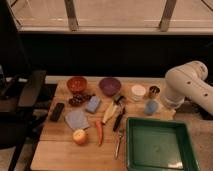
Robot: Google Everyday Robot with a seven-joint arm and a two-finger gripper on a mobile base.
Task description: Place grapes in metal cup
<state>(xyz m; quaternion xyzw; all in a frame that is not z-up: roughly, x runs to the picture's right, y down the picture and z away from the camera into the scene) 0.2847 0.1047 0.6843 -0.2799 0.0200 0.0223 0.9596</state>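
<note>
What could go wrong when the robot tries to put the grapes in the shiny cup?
1. The hand sits at the table's right side, while the grapes lie far left beside the orange bowl; reaching across might bump the purple bowl.
2. The metal cup stands close to the white cup and the light blue cup, so a neighbour could be knocked over or get the grapes by mistake.

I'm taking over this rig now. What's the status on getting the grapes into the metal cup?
Gripper: open, empty, at the board's right edge by the light blue cup.
Grapes: on the board's left, in front of the red bowl.
Metal cup: back right, beside the white cup.
Done: nothing yet.
Left: grasp the grapes, carry them across, release into the cup.
</note>
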